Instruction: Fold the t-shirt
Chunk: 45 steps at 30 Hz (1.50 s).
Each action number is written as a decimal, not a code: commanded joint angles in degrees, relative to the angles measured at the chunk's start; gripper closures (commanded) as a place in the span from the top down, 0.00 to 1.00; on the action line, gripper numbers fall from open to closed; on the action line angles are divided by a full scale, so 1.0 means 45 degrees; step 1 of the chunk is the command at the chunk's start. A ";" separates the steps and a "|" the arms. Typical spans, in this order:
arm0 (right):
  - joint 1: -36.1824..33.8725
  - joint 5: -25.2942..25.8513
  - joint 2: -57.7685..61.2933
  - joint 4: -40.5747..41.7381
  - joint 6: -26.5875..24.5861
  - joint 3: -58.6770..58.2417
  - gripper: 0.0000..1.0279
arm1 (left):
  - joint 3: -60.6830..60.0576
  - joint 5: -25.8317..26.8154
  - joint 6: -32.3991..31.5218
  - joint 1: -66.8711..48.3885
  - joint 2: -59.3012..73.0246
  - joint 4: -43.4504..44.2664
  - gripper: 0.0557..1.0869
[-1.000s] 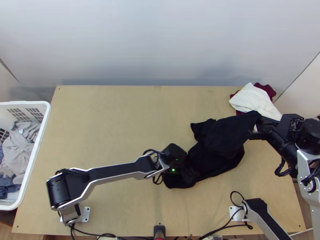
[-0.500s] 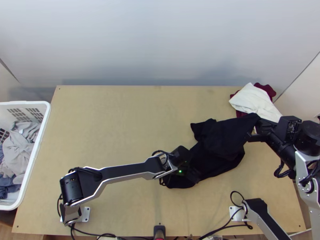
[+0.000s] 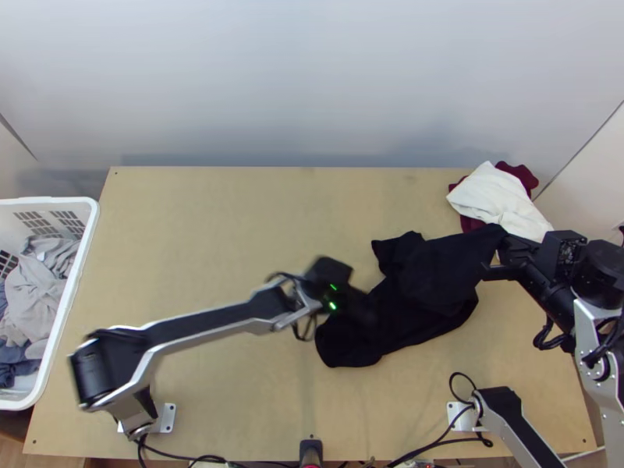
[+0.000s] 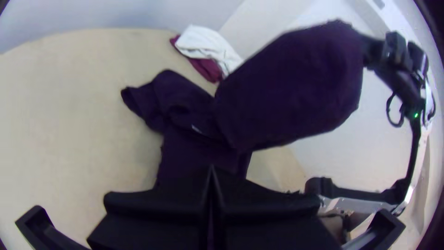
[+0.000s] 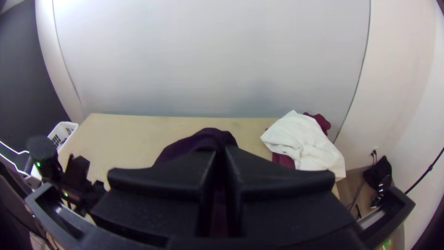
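Wooden table (image 3: 234, 234), right hand (image 3: 502, 246) closed on t-shirt (image 3: 437, 273)

I see a light wooden table (image 3: 218, 234) with the black t-shirt (image 3: 425, 277) bunched on its right half, one end lifted clear of the wood. Over at the far right corner lies a maroon cloth (image 3: 519, 174), a crumpled white cloth (image 3: 493, 193) partly covering it.
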 commanded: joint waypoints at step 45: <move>0.0103 0.0560 -0.1348 0.0461 -0.1329 -0.1597 0.04 | 0.3847 0.0319 -0.0282 -0.0002 0.4379 -0.3140 0.58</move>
